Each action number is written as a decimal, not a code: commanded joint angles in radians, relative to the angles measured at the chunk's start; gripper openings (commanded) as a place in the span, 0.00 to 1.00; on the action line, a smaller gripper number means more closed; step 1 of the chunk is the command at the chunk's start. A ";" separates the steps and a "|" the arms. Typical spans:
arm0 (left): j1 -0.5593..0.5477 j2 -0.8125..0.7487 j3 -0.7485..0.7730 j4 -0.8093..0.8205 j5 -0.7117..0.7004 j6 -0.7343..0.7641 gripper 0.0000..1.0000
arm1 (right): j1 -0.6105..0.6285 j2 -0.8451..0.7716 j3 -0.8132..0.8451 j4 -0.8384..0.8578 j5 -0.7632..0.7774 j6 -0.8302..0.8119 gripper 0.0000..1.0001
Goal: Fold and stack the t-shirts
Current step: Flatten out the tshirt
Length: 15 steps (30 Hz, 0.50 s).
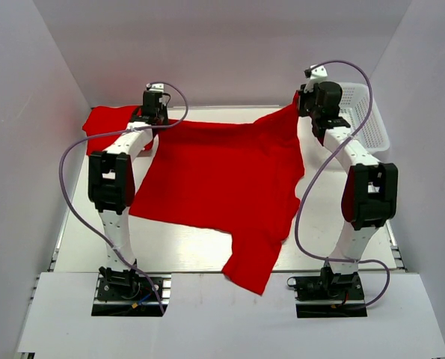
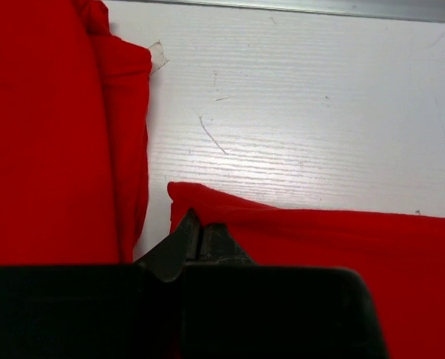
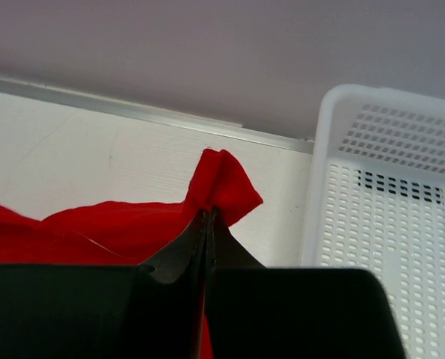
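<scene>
Two bright red soft-cloth t-shirts are lying left of one white plastic mesh basket (image 1: 375, 127): the spread t-shirt (image 1: 215, 172) near it, the bunched t-shirt (image 1: 102, 123) well apart. The left gripper (image 2: 200, 228) and right gripper (image 3: 209, 217) are each clamping the spread t-shirt's far edge, jaws closed on cloth.

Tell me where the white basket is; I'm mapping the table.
Top view: the white basket sits at the far right corner, just right of the right gripper pinching the spread t-shirt.

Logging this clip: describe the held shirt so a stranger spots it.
On the white table, a red t-shirt lies spread across the middle. The left gripper and right gripper pinch its far corners. The other shirt sits bunched at far left.
</scene>
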 commanded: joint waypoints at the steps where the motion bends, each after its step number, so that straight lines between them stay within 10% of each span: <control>1: 0.011 -0.157 0.028 -0.041 0.006 0.008 0.00 | 0.000 -0.150 -0.020 0.058 0.124 0.038 0.00; 15: -0.012 -0.909 0.048 -0.242 0.148 0.074 0.00 | -0.005 -0.855 0.040 -0.208 0.146 0.063 0.00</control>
